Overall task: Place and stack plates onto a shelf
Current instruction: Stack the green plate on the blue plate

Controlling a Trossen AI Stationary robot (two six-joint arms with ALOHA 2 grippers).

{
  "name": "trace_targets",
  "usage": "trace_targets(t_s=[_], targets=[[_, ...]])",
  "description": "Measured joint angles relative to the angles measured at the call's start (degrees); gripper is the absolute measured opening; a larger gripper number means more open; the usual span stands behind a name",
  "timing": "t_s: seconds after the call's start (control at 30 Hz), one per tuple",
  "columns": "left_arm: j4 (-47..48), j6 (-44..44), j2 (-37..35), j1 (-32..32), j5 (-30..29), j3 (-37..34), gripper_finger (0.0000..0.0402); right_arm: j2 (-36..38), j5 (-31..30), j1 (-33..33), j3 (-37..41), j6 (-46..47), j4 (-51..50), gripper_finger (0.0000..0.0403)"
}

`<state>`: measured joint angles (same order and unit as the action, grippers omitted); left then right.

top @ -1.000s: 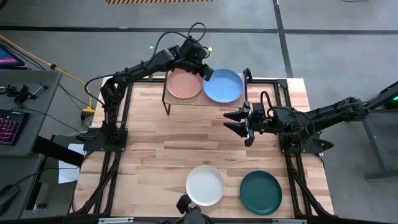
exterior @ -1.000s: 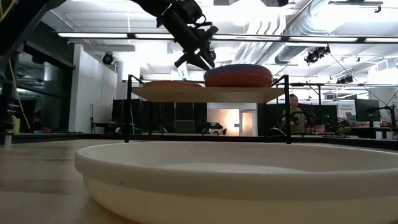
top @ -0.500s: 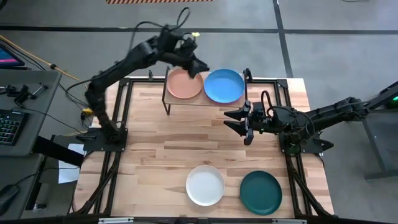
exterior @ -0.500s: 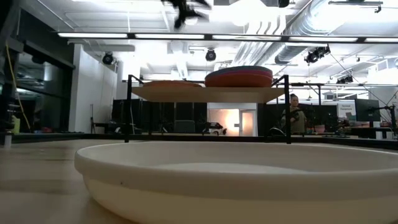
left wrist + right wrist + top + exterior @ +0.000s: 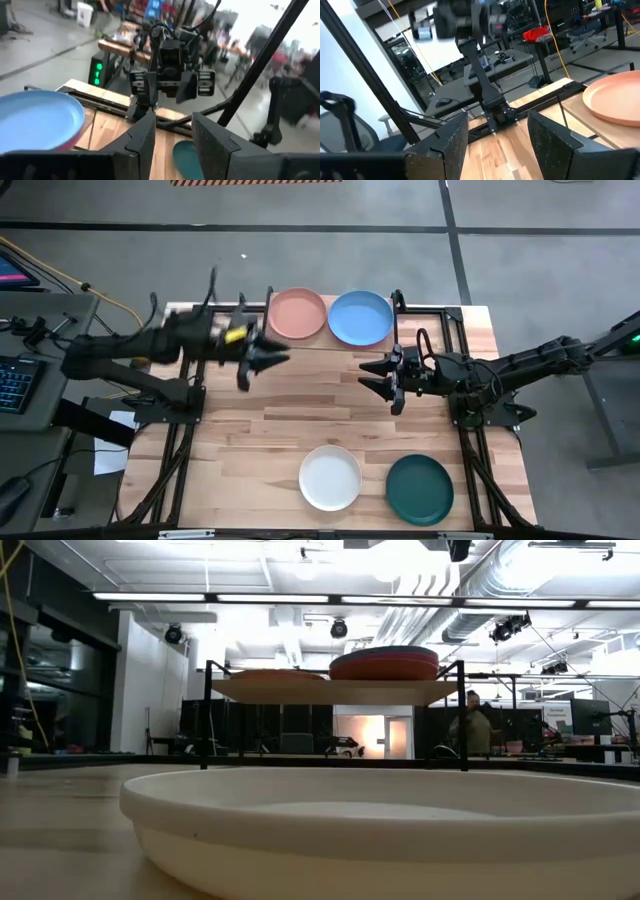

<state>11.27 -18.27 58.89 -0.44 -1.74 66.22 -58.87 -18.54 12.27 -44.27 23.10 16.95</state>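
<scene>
The shelf (image 5: 330, 340) stands at the table's far edge. On its left half lies the salmon pink plate (image 5: 298, 314). On its right half is a stack topped by the light blue plate (image 5: 360, 318); the low view shows red and magenta rims (image 5: 384, 668) beneath it. The white plate (image 5: 330, 477) and the dark green plate (image 5: 420, 489) lie flat on the table near its front edge. My left gripper (image 5: 262, 360) is open and empty, left of the shelf's near left corner. My right gripper (image 5: 385, 377) is open and empty, in front of the shelf's right half.
The shelf's black legs (image 5: 208, 715) stand at its corners. Bare wood (image 5: 300, 405) lies between the shelf and the two near plates. A person (image 5: 470, 730) stands in the room behind the table.
My left gripper has drawn back from the light blue plate's left rim, risen, then swung toward the table's left and near side and now hangs high beside the shelf's left end. The plates on the shelf have stayed in place.
</scene>
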Motion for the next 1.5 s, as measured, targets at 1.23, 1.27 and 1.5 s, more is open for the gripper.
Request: trace_targets(t_s=[1.23,1.27,1.5], targets=[[-22.71,2.97,-9.2,-7.42,-8.5,-22.7,0.0114,-5.69,25.59,24.08,9.1,40.42,-54.73,0.0188],[-22.69,2.98,-9.18,-7.42,-8.5,-22.7,0.0114,-5.7,25.43,24.34,10.05,40.5,-54.29,0.0188],[-22.64,2.94,-9.2,-7.42,-8.5,-22.7,0.0114,-5.68,24.87,24.57,14.19,37.93,-50.0,0.0188]])
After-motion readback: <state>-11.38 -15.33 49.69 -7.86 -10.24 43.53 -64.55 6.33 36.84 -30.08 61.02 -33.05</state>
